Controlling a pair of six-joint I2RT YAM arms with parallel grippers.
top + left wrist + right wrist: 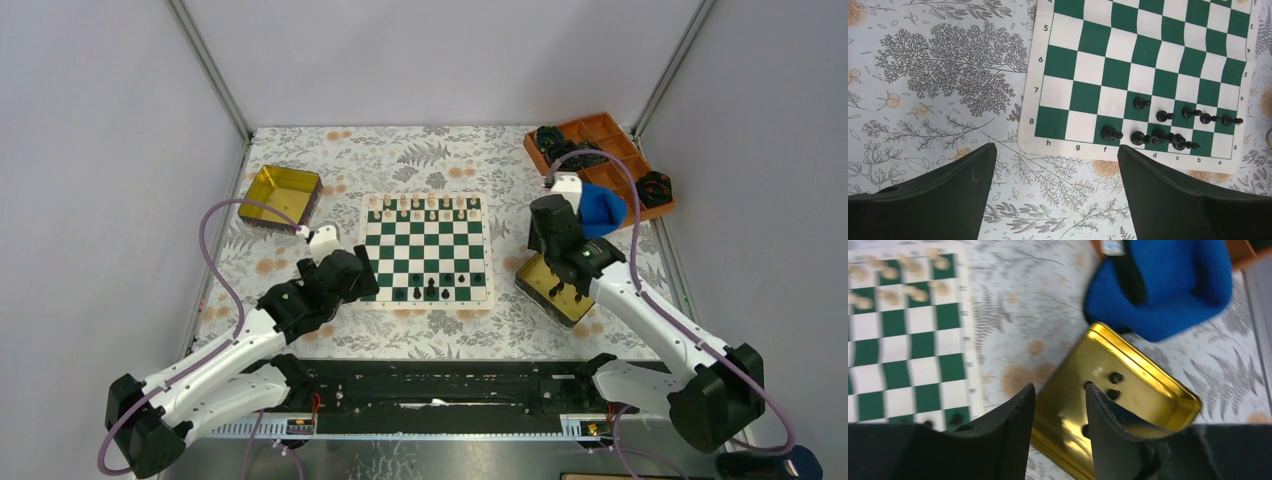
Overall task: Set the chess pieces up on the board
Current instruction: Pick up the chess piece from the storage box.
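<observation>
black mounting rail (440,395) with both arm bases runs along the near edge of the floral-print surface (450,330), no task items on it

left end effector (1057,150): jaws at full spread, holding nothing, hanging over the surface just off the near-left corner of the flat green-and-white checkered board (425,245)

black chess pieces (1164,116): roughly nine on the two near ranks, bunched toward the a–f side. The g and h squares there are bare, so black looks about half done

right end effector (1059,390): jaws part-way apart, nothing between them, over the shiny gold square tin (1153,390) lying just beside the board's near-right corner. A few dark pieces (1116,377) lie in the tin, too blurred to count; I take them for the remaining stock

middle ranks bare. The far two ranks carry cream chess pieces (425,205); they look close to full but are too small to count

left to do, as I read it: rest of black, from tin to near ranks

room: open surface left of the board up to a second gold tin (283,192) at far left. The g/h side is easy to get into. c–e is crowded, so neighbours could get knocked. Right side is tight: raised tin rim, blue rounded object (603,208) right behind the tin, orange compartment tray (605,130) in the far-right corner, enclosure walls close on both sides
</observation>
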